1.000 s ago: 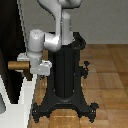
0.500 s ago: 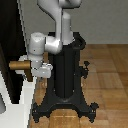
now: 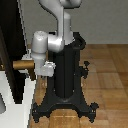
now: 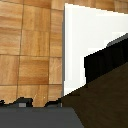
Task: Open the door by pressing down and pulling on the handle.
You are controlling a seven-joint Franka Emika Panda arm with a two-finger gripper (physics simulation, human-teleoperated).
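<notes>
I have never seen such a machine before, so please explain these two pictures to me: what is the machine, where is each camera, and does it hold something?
These are renders from a simulator, not photographs. The exterior view shows a robot arm, grey and white, mounted on a black pedestal that stands on a wooden floor. At the exterior view's left stands the dark door in a white frame. A small tan handle projects from it. The end effector is at the handle, but whether it grips it cannot be seen. The wrist view comes from a camera on the arm itself, looking down at floor, white frame and dark shapes that are hard to identify.
</notes>
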